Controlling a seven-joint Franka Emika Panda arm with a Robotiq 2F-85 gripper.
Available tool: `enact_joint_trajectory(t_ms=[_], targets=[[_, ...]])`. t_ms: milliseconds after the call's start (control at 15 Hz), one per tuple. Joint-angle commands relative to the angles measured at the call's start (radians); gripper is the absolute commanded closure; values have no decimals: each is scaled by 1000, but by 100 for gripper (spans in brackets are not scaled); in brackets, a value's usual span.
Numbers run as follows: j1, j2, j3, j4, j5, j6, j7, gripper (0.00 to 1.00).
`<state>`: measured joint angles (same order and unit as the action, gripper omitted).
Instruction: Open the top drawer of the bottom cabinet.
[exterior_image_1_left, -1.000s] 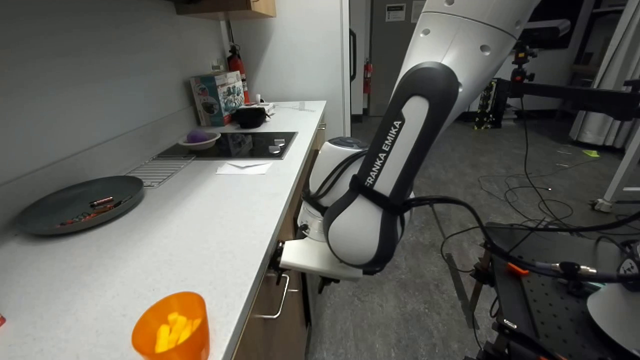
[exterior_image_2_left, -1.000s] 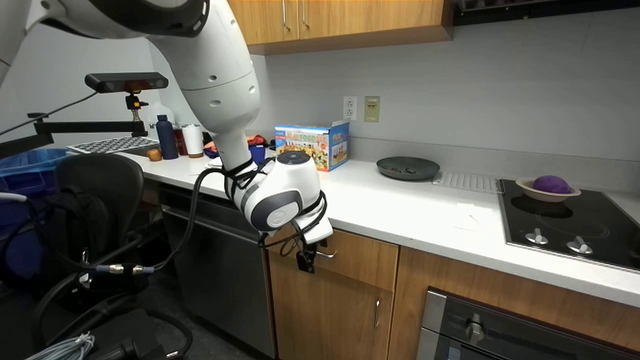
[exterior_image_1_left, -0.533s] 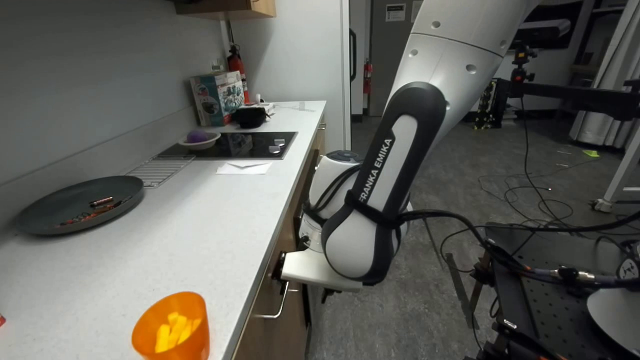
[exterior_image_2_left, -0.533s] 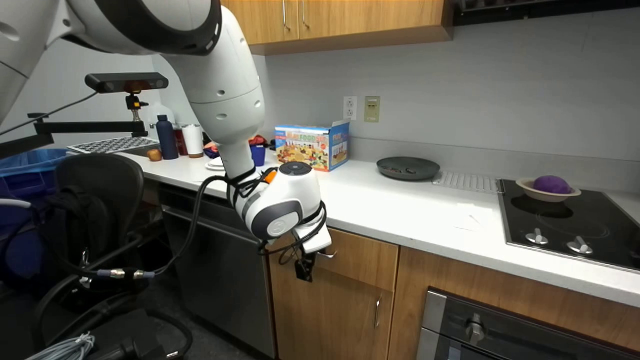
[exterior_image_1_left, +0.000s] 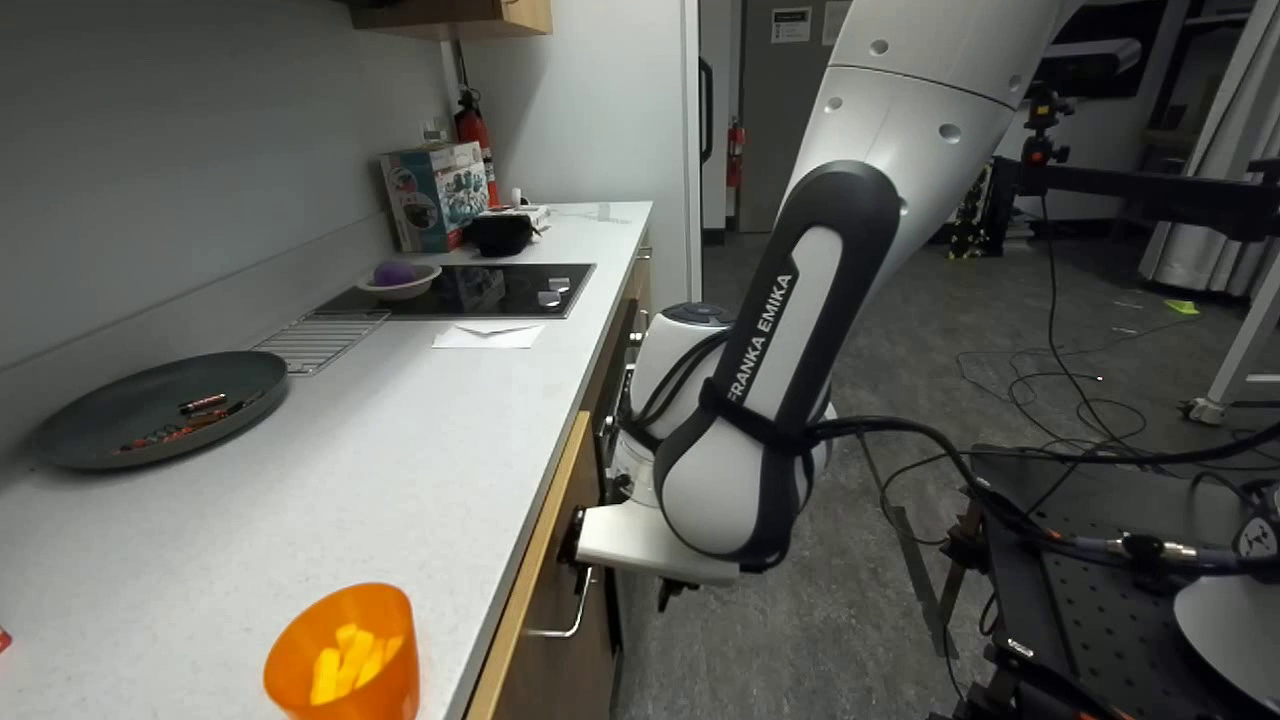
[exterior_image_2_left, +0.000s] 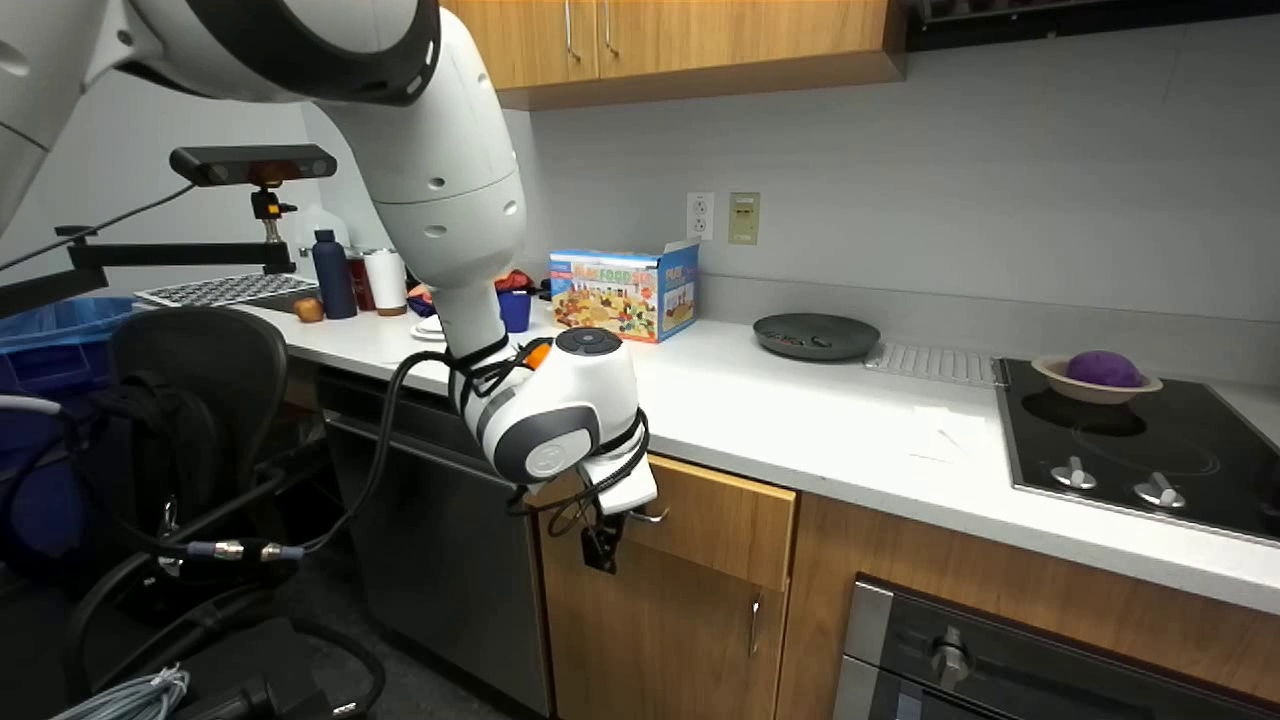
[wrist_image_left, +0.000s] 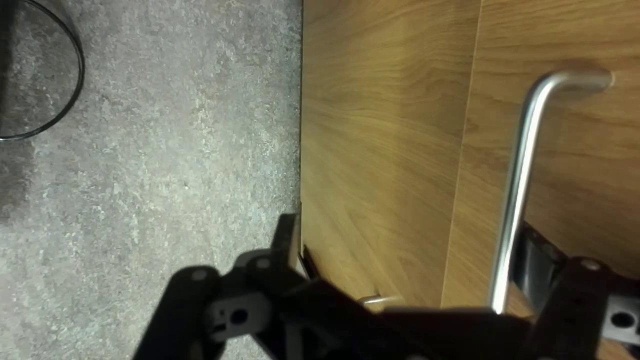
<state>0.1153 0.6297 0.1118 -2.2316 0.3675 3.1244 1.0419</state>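
Observation:
The bottom cabinet (exterior_image_2_left: 665, 630) has brown wood fronts under a white worktop. Its top drawer (exterior_image_2_left: 730, 520) is slightly out; its tan top edge shows past the worktop in an exterior view (exterior_image_1_left: 535, 555). The silver bar handle (wrist_image_left: 517, 190) crosses the right of the wrist view and shows in both exterior views (exterior_image_1_left: 570, 615) (exterior_image_2_left: 655, 516). My gripper (wrist_image_left: 412, 252) is open wide, also in the exterior views (exterior_image_1_left: 622, 572) (exterior_image_2_left: 605, 540). One finger is hooked behind the handle, between bar and drawer front. The other finger is out over the floor side. The drawer's inside is hidden.
An orange cup (exterior_image_1_left: 345, 655) with yellow pieces stands near the worktop's edge. A grey pan (exterior_image_2_left: 815, 337), a wire rack (exterior_image_2_left: 935, 364) and a cooktop (exterior_image_2_left: 1130, 440) are farther along. A dark dishwasher (exterior_image_2_left: 430, 540) is beside the drawer. The robot's black cart (exterior_image_1_left: 1080, 580) stands opposite.
My gripper first moved down behind the handle, then outward from the cabinet. The top drawer has slid out slightly with it, and its top edge now shows.

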Motion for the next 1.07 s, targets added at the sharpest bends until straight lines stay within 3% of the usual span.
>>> enact_joint_trajectory(t_ms=[0, 400, 733, 1000], targets=[[-54, -87, 36, -116, 28, -51, -58, 0], [-86, -169, 49, -251, 47, -29, -49, 0], [-15, -205, -31, -307, 33, -22, -36, 0], [41, -190, -68, -317, 51, 158, -11, 0]])
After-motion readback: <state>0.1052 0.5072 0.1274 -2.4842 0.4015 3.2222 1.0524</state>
